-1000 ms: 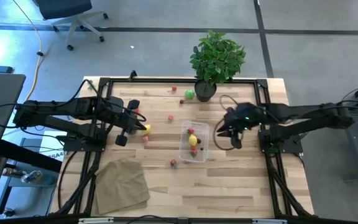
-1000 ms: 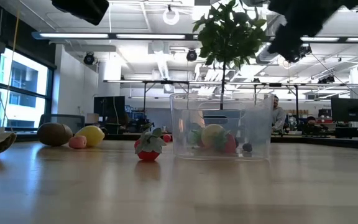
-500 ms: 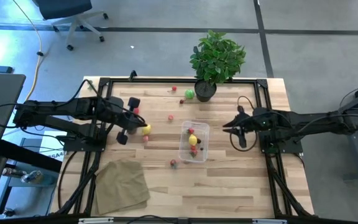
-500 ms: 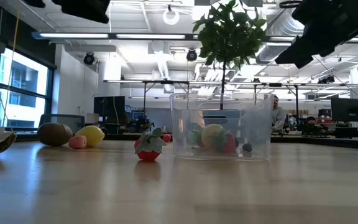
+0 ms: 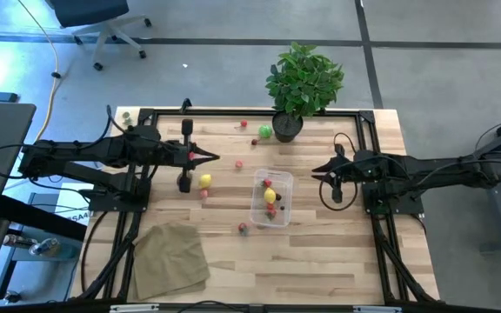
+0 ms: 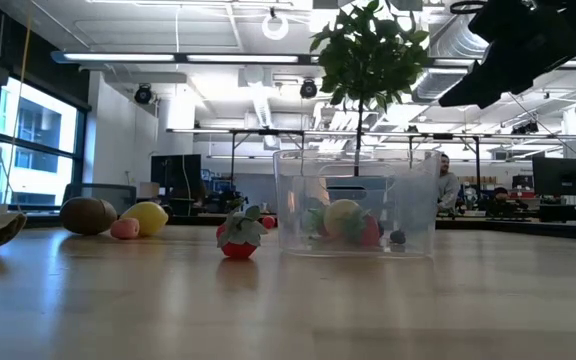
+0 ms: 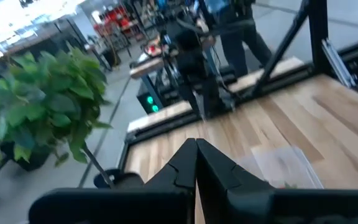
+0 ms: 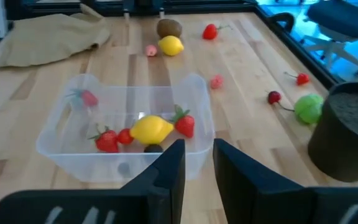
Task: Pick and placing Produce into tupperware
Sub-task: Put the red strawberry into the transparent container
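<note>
**While both arms hang idle, tupperware is only part filled**

Although a few pieces are already in, most of the produce is still out on the bench.

- Tupperware sits mid-bench, open top. Right wrist view shows a yellow lemon, a few red strawberries and two small dark pieces inside. That's the done part, as far as I can see.
- Left to do: a loose strawberry just beside the container on the side nearer the cloth; a second lemon, a small pink piece and a brown kiwi grouped off toward the left arm; a red piece between that group and the plant; a green fruit and a couple of cherries near the plant pot.
- Left gripper hangs above the bench near the lemon group, fingers closed to a point, nothing between them.
- Right gripper is off to the container's far side, apart from it, pointing at it. Its fingers stand slightly parted with only a narrow gap, and they hold nothing.
- Tan cloth lies at the bench corner, not involved.

My read: well under half done. Neither arm carries anything now, so the next cycle starts with a fresh pick; the left arm is nearest to the lemon cluster.
</note>
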Robot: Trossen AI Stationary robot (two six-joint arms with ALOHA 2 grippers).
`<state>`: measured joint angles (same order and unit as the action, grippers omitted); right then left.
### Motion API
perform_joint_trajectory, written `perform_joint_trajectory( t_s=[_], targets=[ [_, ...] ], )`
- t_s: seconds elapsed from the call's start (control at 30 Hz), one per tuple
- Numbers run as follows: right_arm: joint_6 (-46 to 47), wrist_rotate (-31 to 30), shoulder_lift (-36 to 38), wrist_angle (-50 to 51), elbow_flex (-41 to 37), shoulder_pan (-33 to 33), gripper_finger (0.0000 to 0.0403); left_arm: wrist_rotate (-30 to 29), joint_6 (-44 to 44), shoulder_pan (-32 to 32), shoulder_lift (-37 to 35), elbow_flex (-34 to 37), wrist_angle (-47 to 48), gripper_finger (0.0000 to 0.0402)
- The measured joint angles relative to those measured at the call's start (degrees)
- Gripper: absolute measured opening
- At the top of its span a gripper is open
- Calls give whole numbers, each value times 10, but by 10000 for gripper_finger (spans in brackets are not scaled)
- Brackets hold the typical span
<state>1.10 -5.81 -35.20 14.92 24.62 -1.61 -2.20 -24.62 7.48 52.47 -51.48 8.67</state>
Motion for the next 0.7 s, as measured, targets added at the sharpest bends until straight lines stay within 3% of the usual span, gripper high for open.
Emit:
perform_joint_trajectory(
  t_s=[0.43,0.7],
  targets=[
    [0,89,0,2,0,0,73,7,15,0,1,0,13,1],
    [0,94,0,2,0,0,73,109,84,-1,14,-1,19,1]
  ],
)
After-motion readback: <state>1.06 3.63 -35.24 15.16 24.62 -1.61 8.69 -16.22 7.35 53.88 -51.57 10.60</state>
